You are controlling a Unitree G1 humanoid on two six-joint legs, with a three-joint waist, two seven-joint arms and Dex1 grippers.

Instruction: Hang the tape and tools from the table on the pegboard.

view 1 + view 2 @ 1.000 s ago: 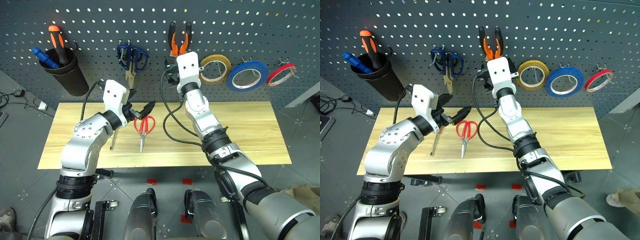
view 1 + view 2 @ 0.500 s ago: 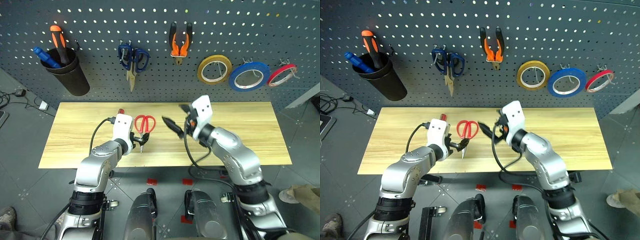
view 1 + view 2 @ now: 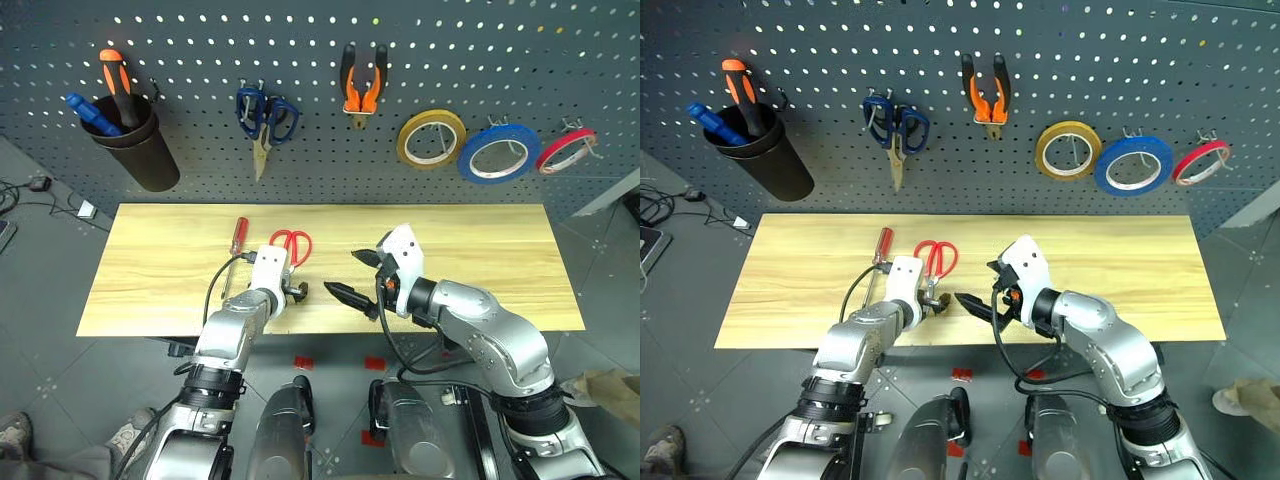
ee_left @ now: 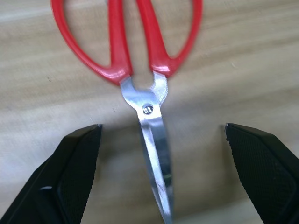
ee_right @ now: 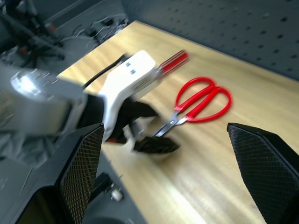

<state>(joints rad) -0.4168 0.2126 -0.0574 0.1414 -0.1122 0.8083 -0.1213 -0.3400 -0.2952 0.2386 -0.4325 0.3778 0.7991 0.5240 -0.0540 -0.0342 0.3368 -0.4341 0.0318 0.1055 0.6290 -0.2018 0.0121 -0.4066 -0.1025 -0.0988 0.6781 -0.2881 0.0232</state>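
Pegboard (image 3: 200, 60): pliers (image 3: 359, 85), tape (image 3: 499, 153) hung. Table (image 3: 480, 240): scissors (image 3: 290, 243), screwdriver (image 3: 237, 236). Left gripper (image 4: 161, 172), lowered, spread astride scissor blades; right gripper (image 3: 358, 276), withdrawn from board, spread, empty. Scissors next.

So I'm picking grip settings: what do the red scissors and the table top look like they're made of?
The red scissors: handles look like smooth glossy plastic, judging by the even red sheen; blades look like bare polished steel, bright and reflective, with a rivet at the pivot. The table: light yellowish wood or wood-look laminate with visible grain and a matte finish; the pictures can't settle which.
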